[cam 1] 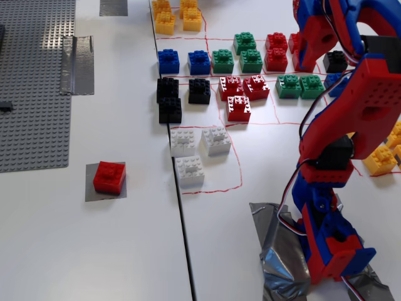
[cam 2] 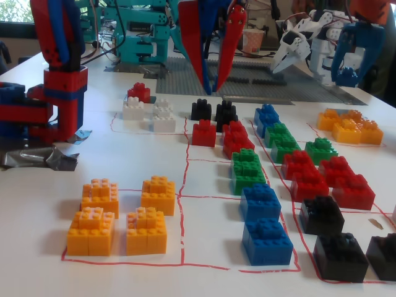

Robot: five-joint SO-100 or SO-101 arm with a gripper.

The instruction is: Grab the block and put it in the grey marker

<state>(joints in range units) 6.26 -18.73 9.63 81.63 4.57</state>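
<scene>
No readable text, no labels, no brand names, no numbers, no signs on anything in either fixed view

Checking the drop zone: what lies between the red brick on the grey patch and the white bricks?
In a fixed view, only bare white table and its dark seam separate the red studded plastic brick from the white bricks.

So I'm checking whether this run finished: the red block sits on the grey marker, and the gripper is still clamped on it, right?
Not quite. The red block does sit on the grey marker, but the gripper is not on it: a fixed view shows it empty, raised above the black bricks, clear of the block.
</scene>
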